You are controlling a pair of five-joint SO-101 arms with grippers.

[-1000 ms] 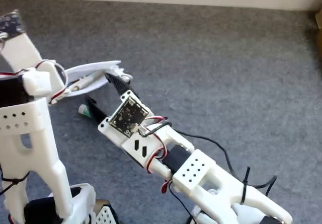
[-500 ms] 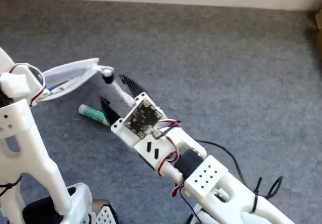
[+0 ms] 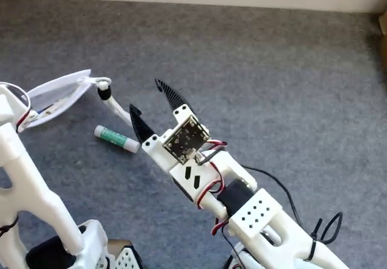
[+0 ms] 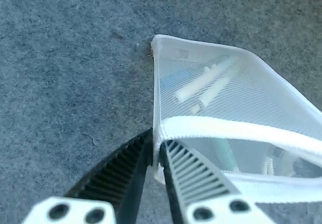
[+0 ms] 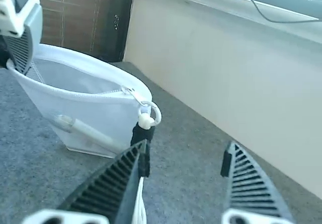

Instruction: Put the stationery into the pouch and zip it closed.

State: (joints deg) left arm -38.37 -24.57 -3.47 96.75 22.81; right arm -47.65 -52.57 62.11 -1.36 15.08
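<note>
L claw (image 4: 157,141) pinches pouch (image 3: 57,97) rim, upper left. R claw (image 3: 145,95) gapes wide by the zip pull (image 3: 104,89). Glue stick (image 3: 117,139) lies on the carpet (image 3: 272,69) below, not in yet; next, I reckon: grab it.

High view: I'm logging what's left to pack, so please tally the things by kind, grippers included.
Pouch: 1
Glue stick: 1, lying outside the pouch
Grippers: 2, left gripper and right gripper
Total: 4
Items inside the pouch: too unclear to count.
</note>
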